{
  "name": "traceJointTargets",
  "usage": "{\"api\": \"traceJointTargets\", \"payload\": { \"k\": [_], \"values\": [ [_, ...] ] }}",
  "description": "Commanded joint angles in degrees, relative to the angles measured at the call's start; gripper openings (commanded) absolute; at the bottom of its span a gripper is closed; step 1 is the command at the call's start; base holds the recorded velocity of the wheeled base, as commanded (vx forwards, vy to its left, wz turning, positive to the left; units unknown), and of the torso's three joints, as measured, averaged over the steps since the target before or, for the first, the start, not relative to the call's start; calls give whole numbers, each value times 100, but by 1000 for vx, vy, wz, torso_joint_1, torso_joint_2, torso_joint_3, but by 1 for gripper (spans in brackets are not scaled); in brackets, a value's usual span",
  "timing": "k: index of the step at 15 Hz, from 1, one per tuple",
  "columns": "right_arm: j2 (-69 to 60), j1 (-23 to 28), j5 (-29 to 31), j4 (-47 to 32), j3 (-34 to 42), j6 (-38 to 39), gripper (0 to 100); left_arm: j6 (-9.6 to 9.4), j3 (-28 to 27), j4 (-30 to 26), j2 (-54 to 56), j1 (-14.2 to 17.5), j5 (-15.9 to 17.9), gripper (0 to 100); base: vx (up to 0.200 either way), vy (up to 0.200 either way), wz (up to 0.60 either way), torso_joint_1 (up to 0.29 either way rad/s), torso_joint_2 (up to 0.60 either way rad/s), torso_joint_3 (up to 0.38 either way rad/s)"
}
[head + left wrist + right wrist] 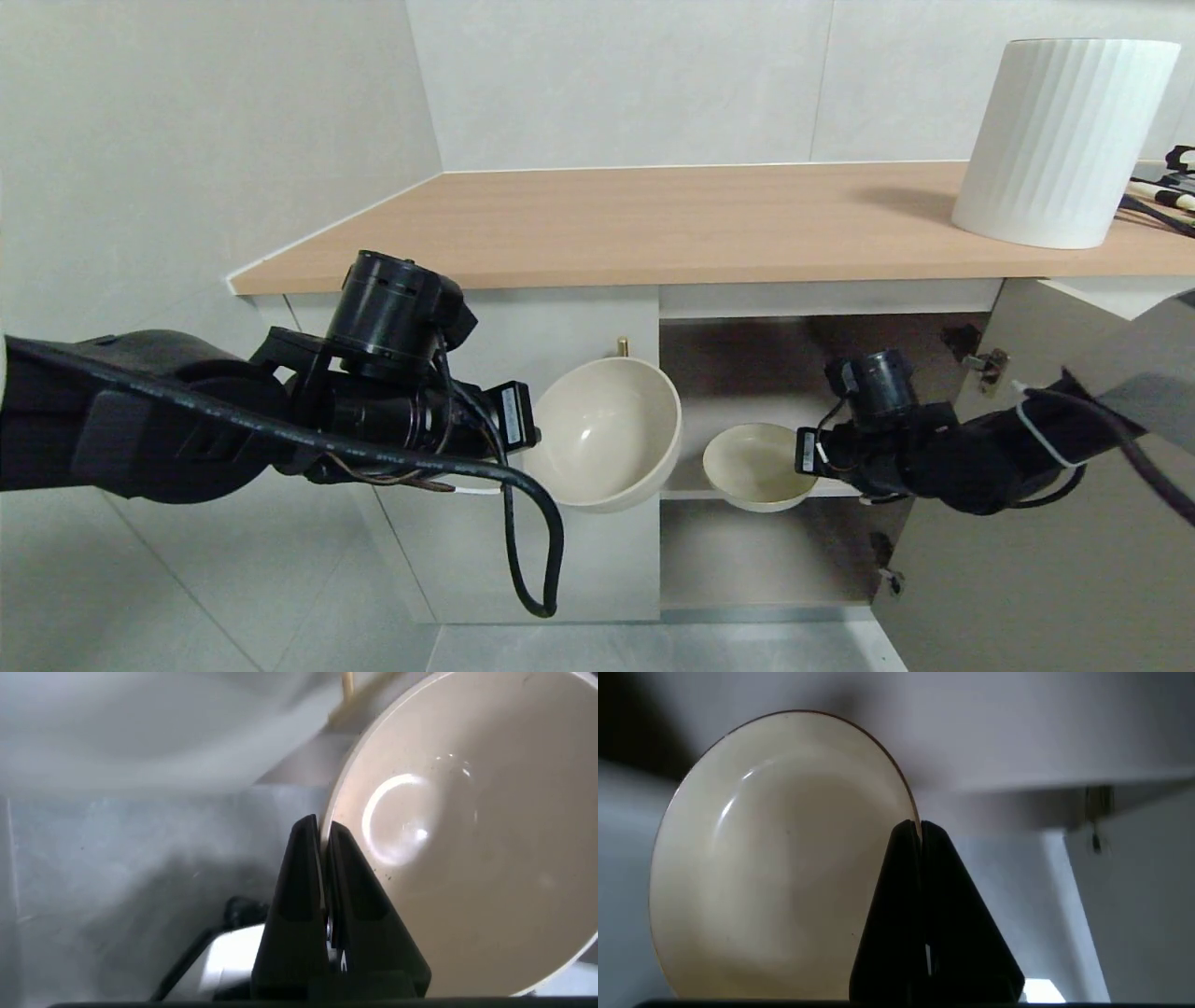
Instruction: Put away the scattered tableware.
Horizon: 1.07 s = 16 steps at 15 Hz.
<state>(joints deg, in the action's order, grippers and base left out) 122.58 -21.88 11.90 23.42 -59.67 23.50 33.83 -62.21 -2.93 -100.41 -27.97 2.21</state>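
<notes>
The left gripper (534, 446) pinches the rim of a large bowl (607, 434): in the left wrist view its two flat black fingers (301, 873) are pressed close together with the thin cream edge between them. The bowl is deep, round and glossy, a ring of light gleaming on its smooth inner wall. It is tilted on its side with the mouth facing out, in front of the closed left cabinet door (569, 317) and just below a small brass knob (622, 346). The right gripper (805, 454) clamps the rim of a small dish (756, 464) the same way, its dark fingers (945, 887) nipping the edge. This dish is shallower and cream-coloured with a thin darker line around the lip. It is held in the open half of the cabinet at the level of the pale shelf (686, 492); whether it touches the shelf cannot be told. The open door (1027, 560) swings out on the right. Above runs a wood-grain countertop (653, 224), and on its right end stands a white ribbed cylinder (1064, 140).
</notes>
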Motion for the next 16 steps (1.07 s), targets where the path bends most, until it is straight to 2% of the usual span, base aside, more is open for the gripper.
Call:
{"api": "traceJointTargets", "payload": {
  "k": [1, 6, 16],
  "values": [
    [873, 149, 146, 427, -44, 5, 0, -8, 7, -33, -119, -60, -1, 0, 0, 0, 0, 0, 0, 0],
    [1532, 360, 410, 471, -625, 146, 0, -201, 121, -33, -207, -121, -1, 0, 0, 0, 0, 0, 0, 0],
    [2262, 615, 709, 427, -1644, 278, 0, -201, 112, -33, -338, -139, -19, 0, 0, 0, 0, 0, 0, 0]
  ]
}}
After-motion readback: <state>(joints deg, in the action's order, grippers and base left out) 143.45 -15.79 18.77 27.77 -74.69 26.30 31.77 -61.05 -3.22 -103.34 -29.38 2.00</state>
